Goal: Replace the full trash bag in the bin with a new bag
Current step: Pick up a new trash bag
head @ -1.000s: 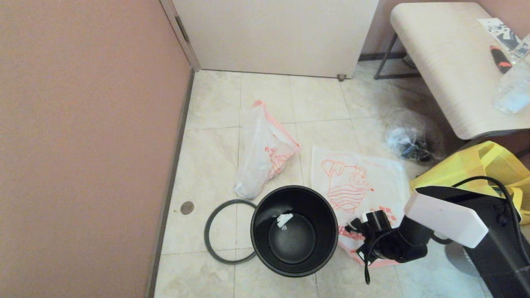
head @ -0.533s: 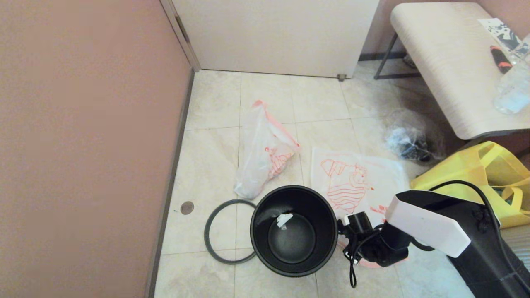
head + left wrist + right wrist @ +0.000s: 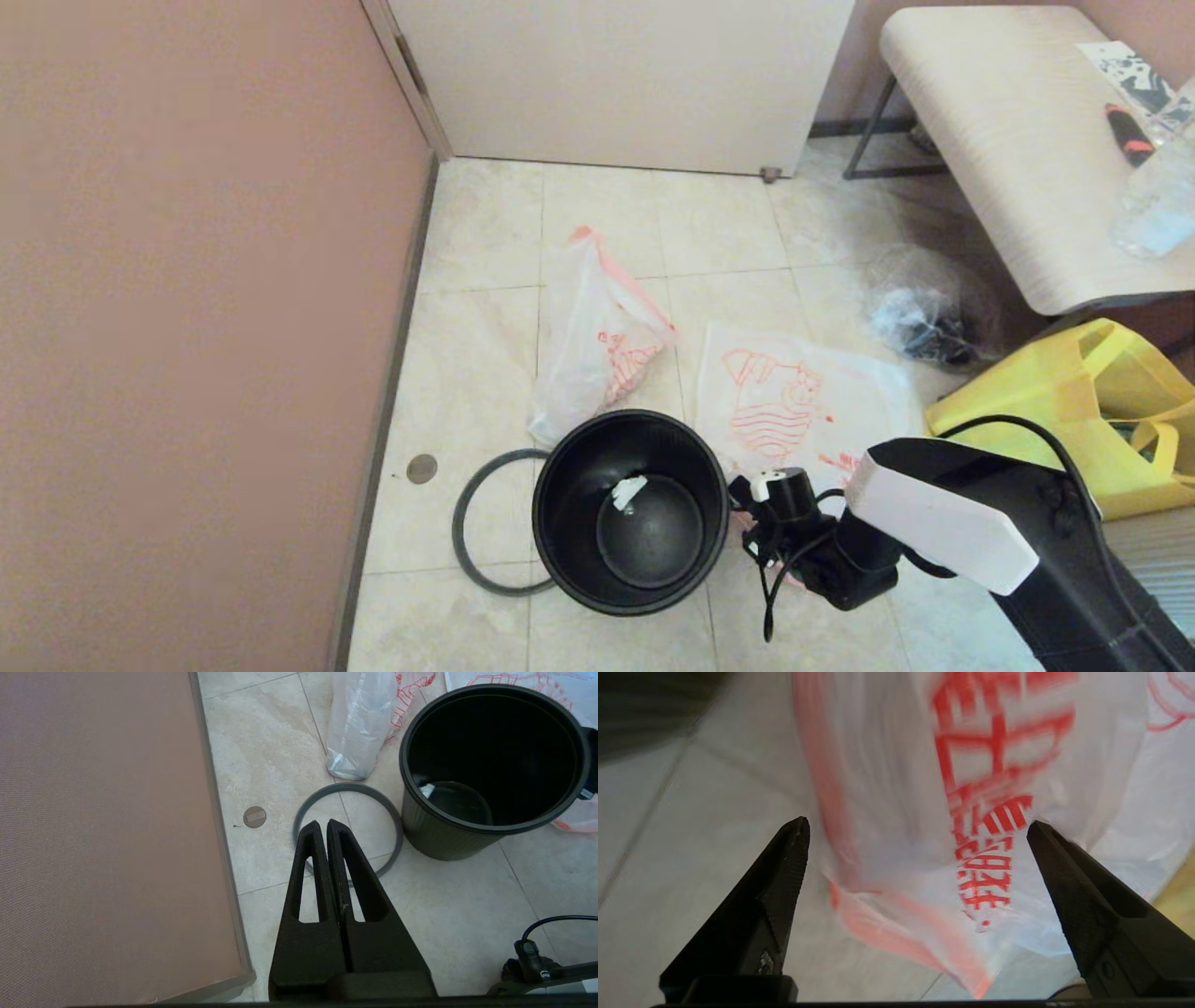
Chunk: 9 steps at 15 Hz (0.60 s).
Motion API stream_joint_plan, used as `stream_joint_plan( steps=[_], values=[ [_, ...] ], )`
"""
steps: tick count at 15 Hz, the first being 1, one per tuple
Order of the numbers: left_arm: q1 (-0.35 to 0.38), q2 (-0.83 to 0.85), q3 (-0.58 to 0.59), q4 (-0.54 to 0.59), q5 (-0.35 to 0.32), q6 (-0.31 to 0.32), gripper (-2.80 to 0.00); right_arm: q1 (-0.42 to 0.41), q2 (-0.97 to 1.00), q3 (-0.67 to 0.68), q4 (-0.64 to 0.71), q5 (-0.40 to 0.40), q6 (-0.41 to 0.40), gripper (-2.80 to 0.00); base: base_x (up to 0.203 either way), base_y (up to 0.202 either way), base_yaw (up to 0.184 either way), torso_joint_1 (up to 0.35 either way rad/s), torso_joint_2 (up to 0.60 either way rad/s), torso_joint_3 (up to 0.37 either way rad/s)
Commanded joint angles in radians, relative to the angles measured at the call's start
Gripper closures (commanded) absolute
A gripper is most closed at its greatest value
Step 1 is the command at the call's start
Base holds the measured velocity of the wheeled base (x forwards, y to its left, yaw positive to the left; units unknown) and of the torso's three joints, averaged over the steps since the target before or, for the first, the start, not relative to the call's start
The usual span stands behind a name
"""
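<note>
Spread wide, the right gripper's [image 3: 915,826] jaws hang low over the new bag's [image 3: 803,411] pink edge, apparently not touching it. Beside it stands the bin [image 3: 630,511], grey ring [image 3: 467,551] alongside; the full trash bag [image 3: 593,345] lies behind. Left gripper's [image 3: 322,826] jaws are pressed together.

an indoor corner of a home-like room is shown: pale beige marbled floor tiles [image 3: 597,224] are bounded by a dusty-pink painted wall [image 3: 187,327] and a cream door panel [image 3: 616,84]. a light wood-grain table on dark metal legs [image 3: 1008,140] is seen, with a yellow fabric tote bag [image 3: 1074,392] set beside it.
</note>
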Motion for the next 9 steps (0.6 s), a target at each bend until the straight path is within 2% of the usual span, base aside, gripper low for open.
stream_joint_plan(
  steps=[1, 9],
  values=[
    [0.000, 0.001, 0.003, 0.000, -0.001, 0.001, 0.00, -0.026, 0.034, -0.049, -0.014, -0.011, -0.015, -2.80, 0.000, 0.000, 0.000, 0.000, 0.00, 0.000],
    [0.000, 0.001, 0.003, 0.000, -0.001, 0.001, 0.00, -0.191, 0.035, -0.145, -0.016, -0.008, -0.046, -2.80, 0.000, 0.000, 0.000, 0.000, 0.00, 0.000]
  ],
)
